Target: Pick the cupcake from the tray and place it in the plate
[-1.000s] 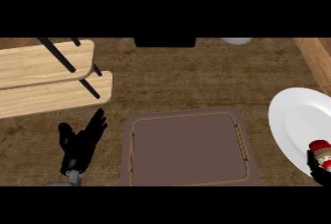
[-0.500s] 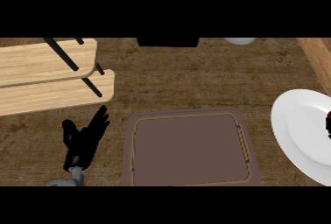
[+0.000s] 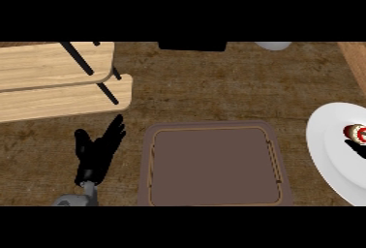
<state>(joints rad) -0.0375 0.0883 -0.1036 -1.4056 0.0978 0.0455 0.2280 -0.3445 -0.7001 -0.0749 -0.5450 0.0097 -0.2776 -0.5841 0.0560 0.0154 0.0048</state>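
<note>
The cupcake (image 3: 355, 131), round with a red and white top, sits on the smooth white plate (image 3: 323, 145) at 3 o'clock. A dark sliver of the right hand (image 3: 358, 147) shows just beside it, and whether that hand is wide or closed cannot be told. The left hand (image 3: 97, 152) rests at 8 o'clock, well apart, fingers straight. The brown rounded-square tray (image 3: 150, 164) lies between them on the rough table (image 3: 214, 87).

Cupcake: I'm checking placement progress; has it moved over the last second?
Yes. The cupcake has moved up the view over the plate: earlier level with the tray's near half, now level with its far rim.
</note>
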